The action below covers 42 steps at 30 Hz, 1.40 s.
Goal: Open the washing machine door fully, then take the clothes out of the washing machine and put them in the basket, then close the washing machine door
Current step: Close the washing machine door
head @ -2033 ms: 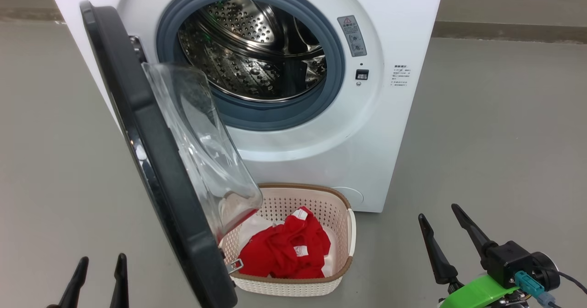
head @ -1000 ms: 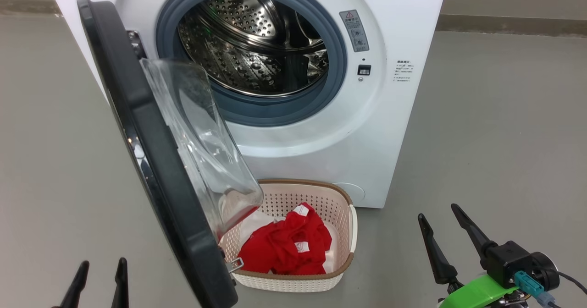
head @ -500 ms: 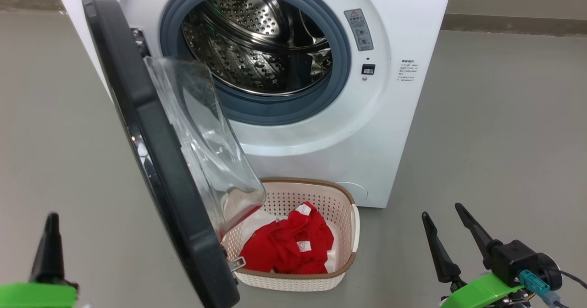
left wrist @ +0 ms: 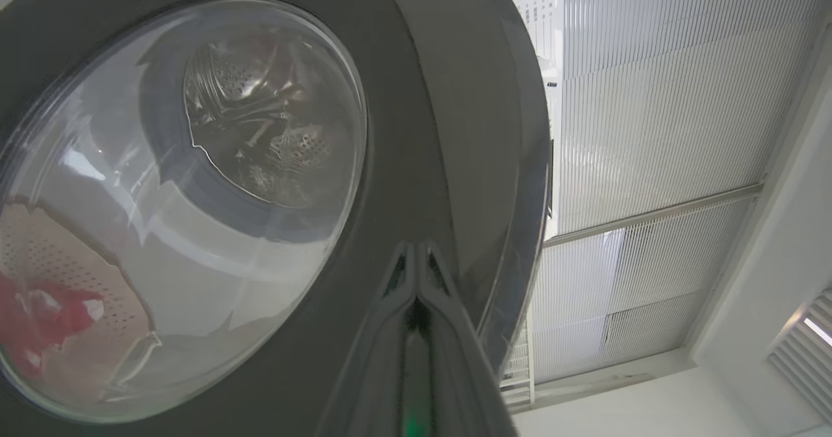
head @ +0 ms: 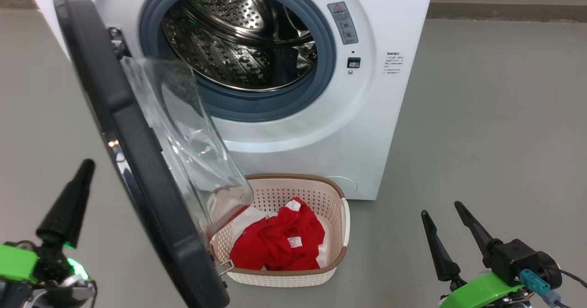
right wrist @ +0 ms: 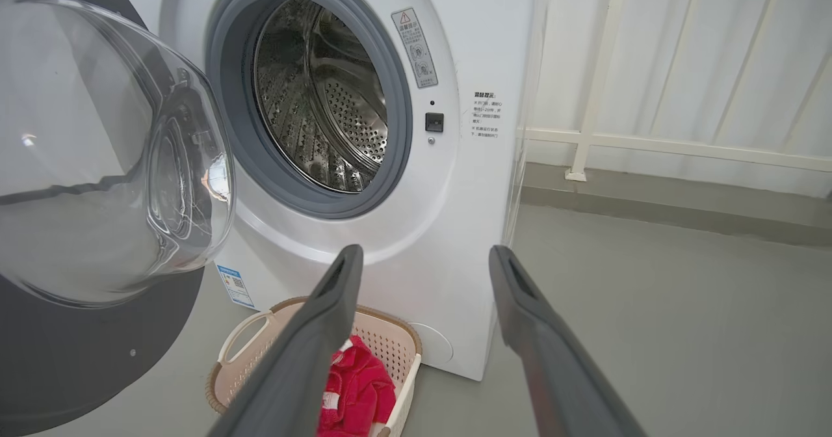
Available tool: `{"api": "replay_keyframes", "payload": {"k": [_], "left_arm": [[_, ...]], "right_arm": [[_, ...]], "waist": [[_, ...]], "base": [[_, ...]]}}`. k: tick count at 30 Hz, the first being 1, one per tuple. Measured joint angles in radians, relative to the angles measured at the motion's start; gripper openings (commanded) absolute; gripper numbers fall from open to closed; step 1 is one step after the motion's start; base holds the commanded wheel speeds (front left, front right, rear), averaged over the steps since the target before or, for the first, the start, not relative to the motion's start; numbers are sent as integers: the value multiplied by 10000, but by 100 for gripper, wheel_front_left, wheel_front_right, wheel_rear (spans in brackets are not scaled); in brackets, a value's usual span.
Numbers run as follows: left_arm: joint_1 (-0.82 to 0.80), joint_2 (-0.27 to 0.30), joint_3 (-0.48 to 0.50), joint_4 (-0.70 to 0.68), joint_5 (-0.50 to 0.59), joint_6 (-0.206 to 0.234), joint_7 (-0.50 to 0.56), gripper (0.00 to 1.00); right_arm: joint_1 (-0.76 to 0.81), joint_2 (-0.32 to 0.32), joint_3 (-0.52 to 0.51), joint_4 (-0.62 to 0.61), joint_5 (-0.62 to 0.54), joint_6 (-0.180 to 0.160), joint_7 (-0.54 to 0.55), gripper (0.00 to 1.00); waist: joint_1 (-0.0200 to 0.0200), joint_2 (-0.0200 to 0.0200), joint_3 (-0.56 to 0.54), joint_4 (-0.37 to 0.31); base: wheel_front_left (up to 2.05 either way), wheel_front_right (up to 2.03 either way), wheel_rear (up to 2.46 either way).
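The white washing machine stands ahead with its steel drum showing bare metal. The washing machine door hangs open towards me on the left, its glass bowl over the basket's left end. The cream basket sits on the floor in front of the machine, and the red clothes lie in it. My left gripper is shut with nothing in it, raised to the left of the door's outer face; its fingertips point at the dark rim. My right gripper stands open low on the right.
Grey floor stretches to the right of the machine. A low kerb runs along the back, with a white railing above it. The door's rim and latch hook hang close to the basket's near left corner.
My left gripper has shut and risen from the bottom edge to beside the door's outer face. The camera has shifted a little. The right gripper, door, basket and clothes are as before.
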Motion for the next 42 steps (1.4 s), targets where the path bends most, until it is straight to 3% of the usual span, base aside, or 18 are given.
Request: {"api": "replay_keyframes", "payload": {"k": [5, 21, 29, 42], "left_arm": [[107, -6, -476, -479, -29, 245, 221, 0], [159, 6, -1254, -616, -316, 109, -550, 0], [-696, 4, -1793, -100, -986, 58, -1329, 0], [-2508, -15, -2182, 1058, -1108, -242, -2512, 0]], "right_arm": [[-95, -8, 0, -35, 17, 0, 0, 100], [-366, -130, 12, -115, 59, 0, 0, 100], [-454, -151, 40, -161, 59, 0, 0, 100], [-969, -165, 38, -297, 59, 0, 0, 100]], "waist": [[0, 0, 82, -233], [0, 0, 465, -1113], [0, 0, 766, -1549], [0, 0, 1572, -2116]], "base": [[0, 0, 0], [0, 0, 0], [0, 0, 0], [0, 0, 0]]}}
